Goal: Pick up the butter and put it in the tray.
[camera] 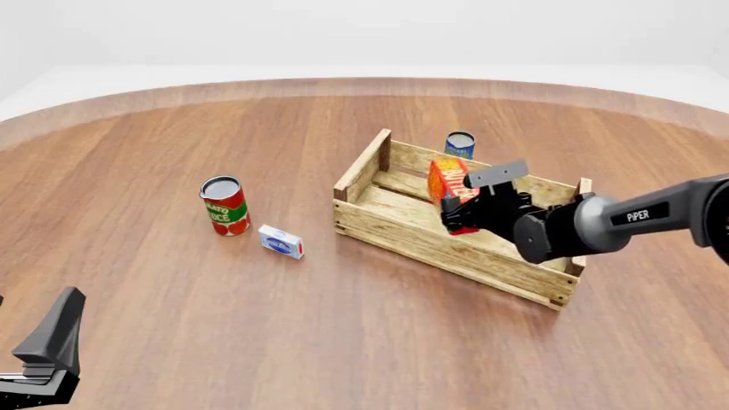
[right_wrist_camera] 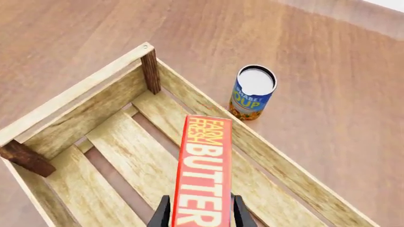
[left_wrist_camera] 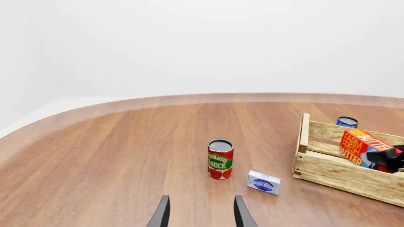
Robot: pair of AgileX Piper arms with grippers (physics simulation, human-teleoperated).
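The right hand (camera: 465, 209) is clamped on the butter (camera: 446, 186), its two fingers (right_wrist_camera: 162, 213) pressing the carton's long sides, as the right wrist view shows. The butter hangs inside the outline of the tray (camera: 393, 235), tilted, with its free end toward the tray's far wall; whether its lower edge touches the slatted floor cannot be told. In the right wrist view the white "BUTTER" lettering on the butter (right_wrist_camera: 203, 175) runs along the carton above the tray's (right_wrist_camera: 75, 99) floor slats, with a dark corner post near the far corner. The tray sits on the wooden desk (camera: 341, 342), right of centre in the front view. Just beyond its far wall stands a blue soup can (camera: 460, 143), upright and outside the tray. Well to the tray's left stands a red tomato sauce can (camera: 224, 206), also upright, and just beside that can, on its tray side, lies a small blue-and-white box (camera: 280, 242). The left hand (left_wrist_camera: 200, 213) hovers low over the desk at the near left, well apart from everything, its fingers spread with nothing between them; the left wrist view looks past them to the sauce can (left_wrist_camera: 220, 159), the box (left_wrist_camera: 264, 182) and the tray (left_wrist_camera: 328, 168).
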